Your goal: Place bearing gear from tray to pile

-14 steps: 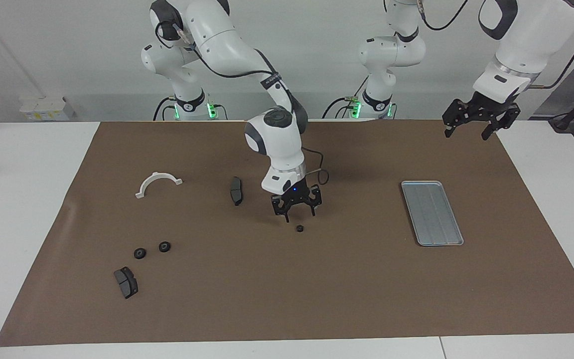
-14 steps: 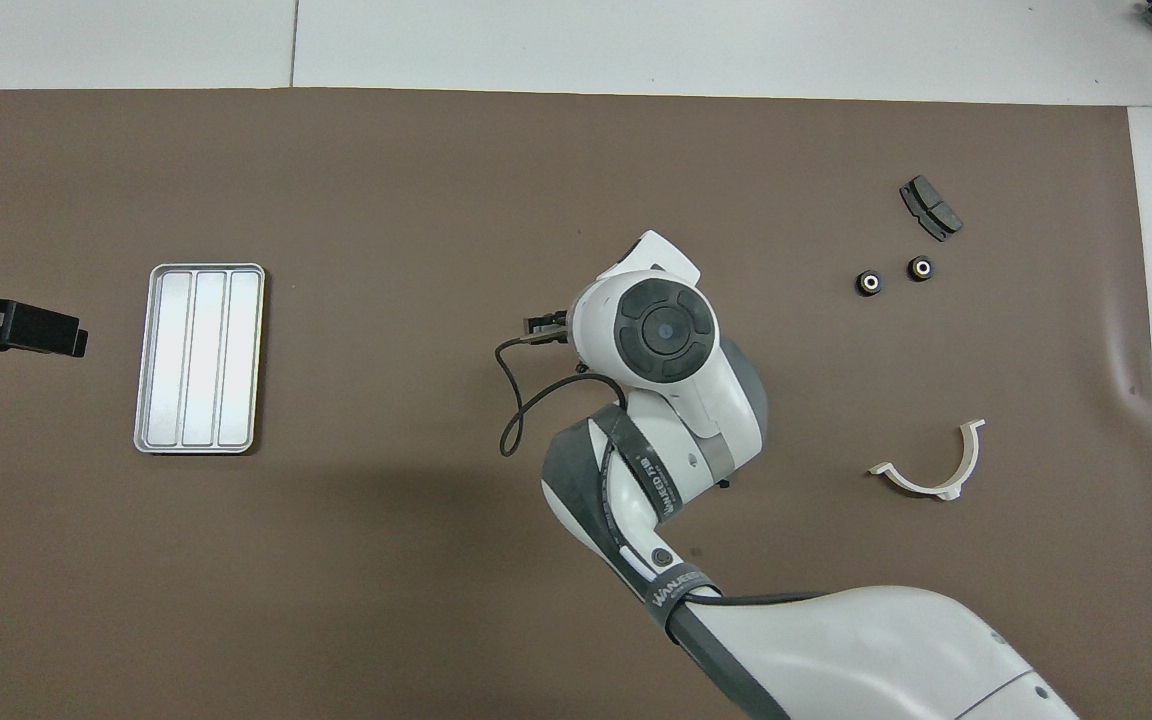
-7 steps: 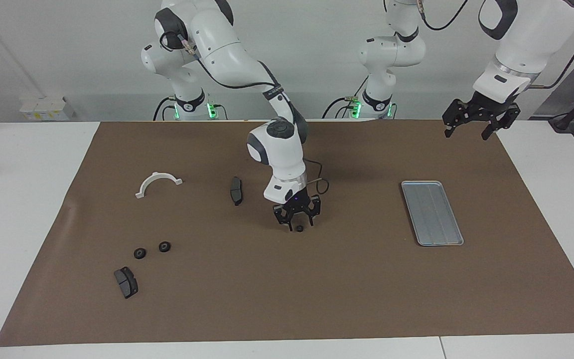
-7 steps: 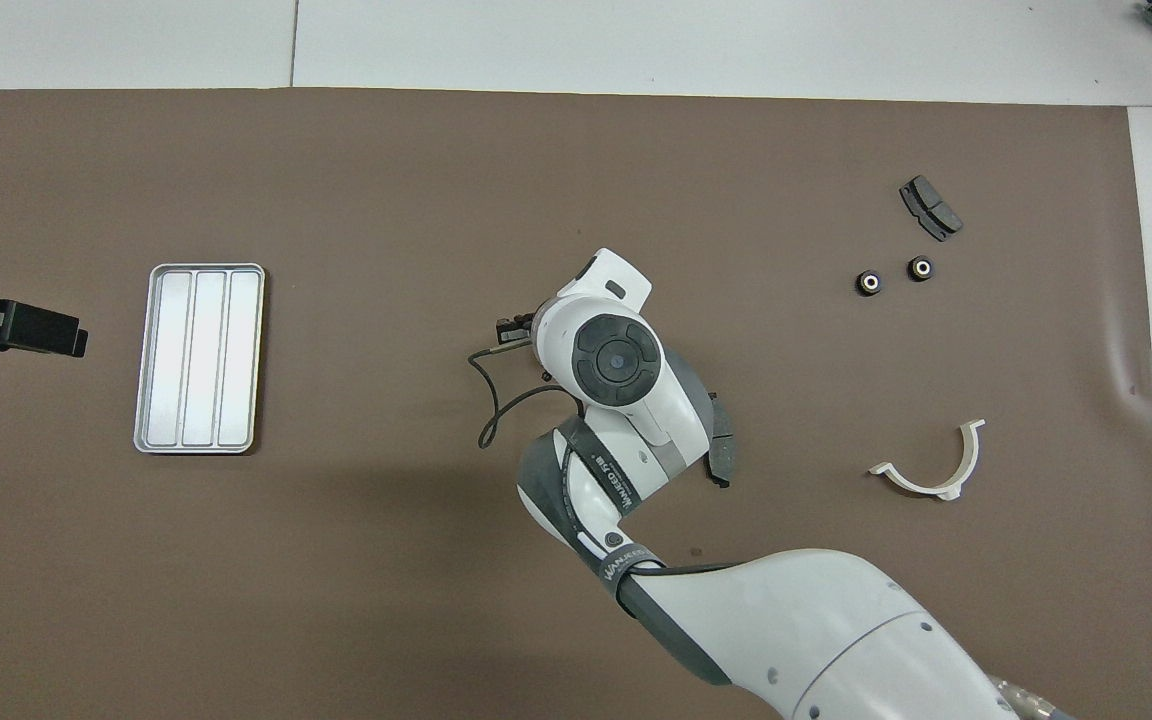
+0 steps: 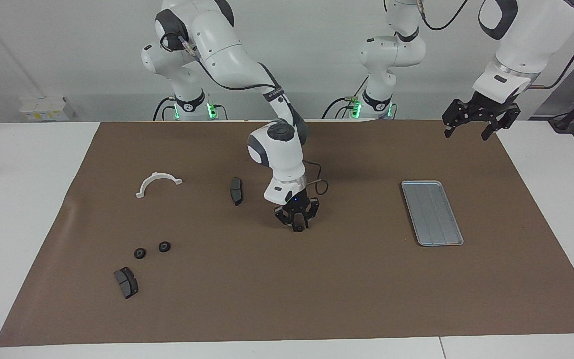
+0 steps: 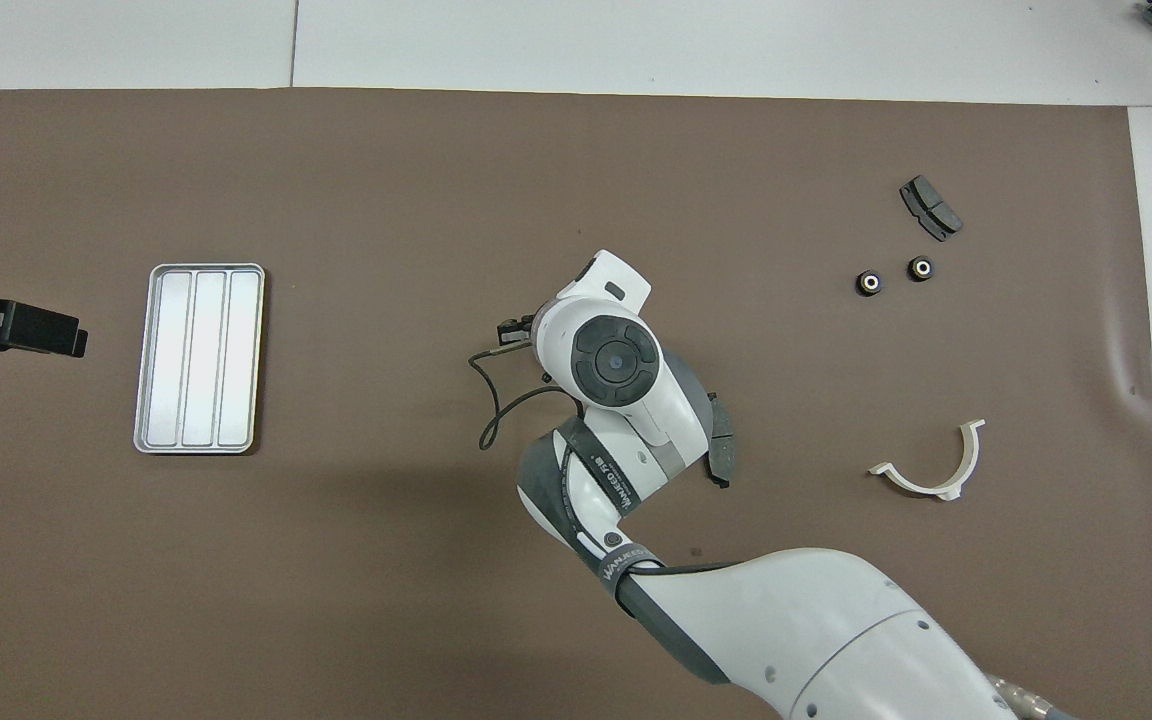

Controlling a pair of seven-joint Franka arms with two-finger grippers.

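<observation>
Right end effector (image 5: 297,225) mid-bench, closing on bearing gear (image 5: 298,228); next, lift and carry toward gear pile (image 5: 152,250) near the bench corner.

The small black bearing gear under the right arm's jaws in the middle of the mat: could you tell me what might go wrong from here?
1. The right gripper has its jaws down around the small black bearing gear on the brown mat; being so small, the gear may slip out or get nudged aside.
2. The overhead view hides the grasp under the arm, so a miss could go unnoticed.
3. The dark curved brake pad lies near the route to the two black gears.
</observation>
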